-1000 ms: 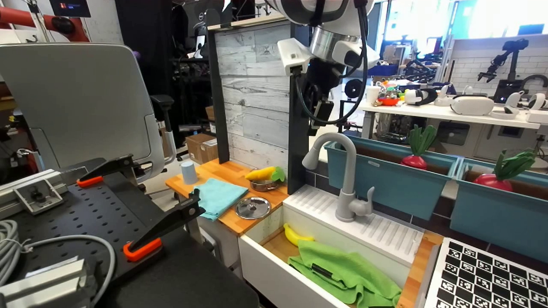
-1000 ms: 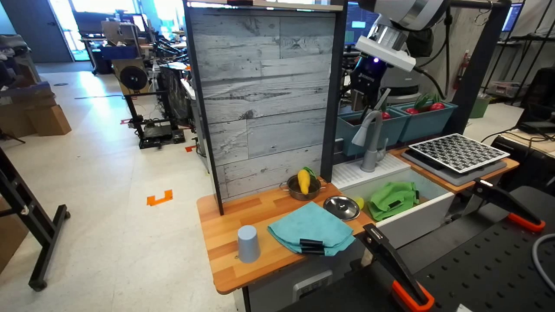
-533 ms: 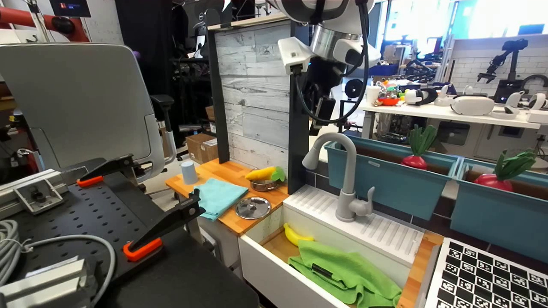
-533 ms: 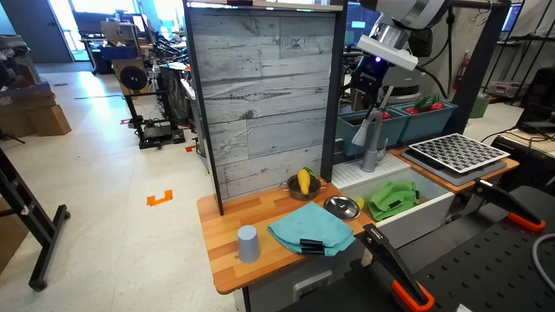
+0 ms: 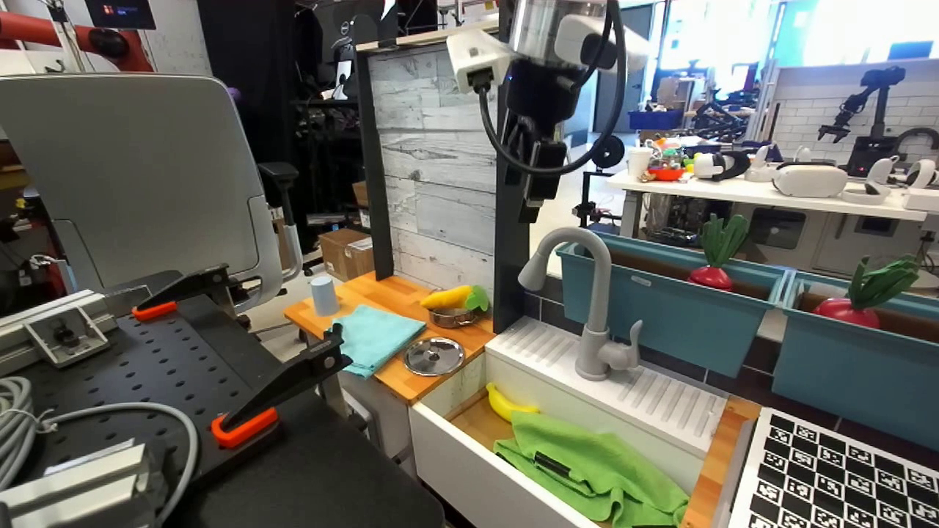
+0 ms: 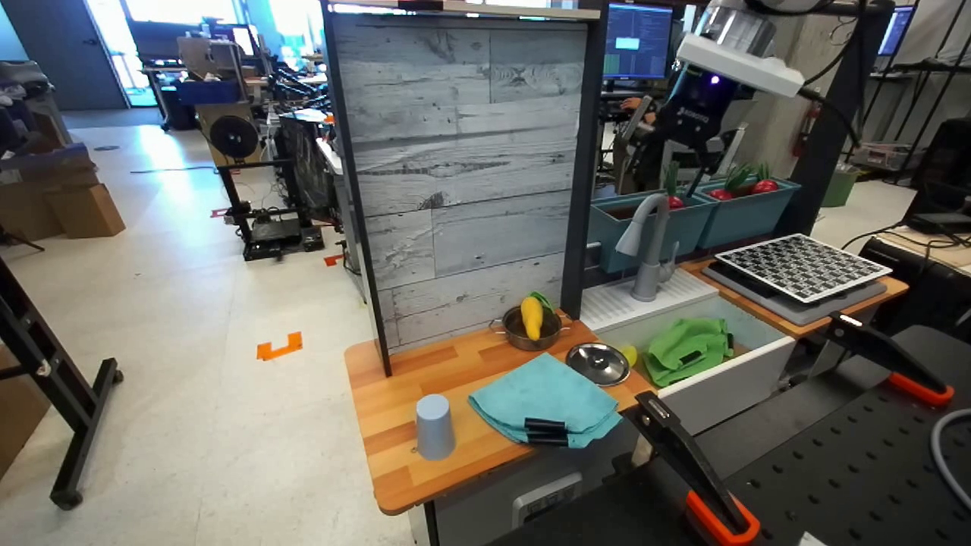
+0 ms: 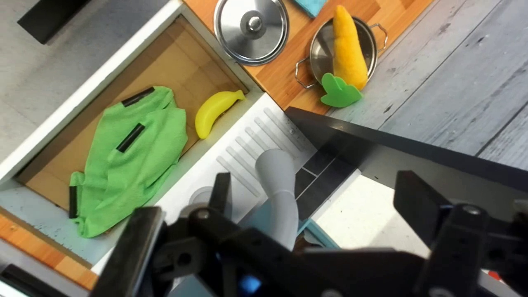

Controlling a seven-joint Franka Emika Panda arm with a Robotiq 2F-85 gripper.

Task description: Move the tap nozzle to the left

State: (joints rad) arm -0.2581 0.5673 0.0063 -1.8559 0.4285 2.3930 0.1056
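The tap nozzle, a grey gooseneck faucet (image 5: pixel 600 282), stands upright on the white ribbed ledge behind the sink. It also shows in an exterior view (image 6: pixel 651 250). Its spout head points toward the wood-panel side. In the wrist view the spout (image 7: pixel 277 171) lies between my fingers in the picture, nearer the left finger. My black gripper (image 7: pixel 315 181) is open and holds nothing. In the exterior views the gripper (image 5: pixel 539 198) hangs above the faucet's curve, apart from it, with its fingers spread (image 6: pixel 671 178).
Blue planters (image 5: pixel 660 315) with red radishes stand behind the faucet. A dark-framed wood panel (image 6: pixel 463 152) rises beside it. The sink (image 5: pixel 477 462) holds a green cloth (image 5: pixel 594 458) and a yellow banana (image 5: pixel 506 403). A pot (image 6: pixel 516 337) and lid (image 6: pixel 598 364) sit on the wooden counter.
My gripper has moved up and away from the faucet, leftward in one exterior picture and rightward in the opposite one. Its fingers look more spread. The faucet has not visibly moved.
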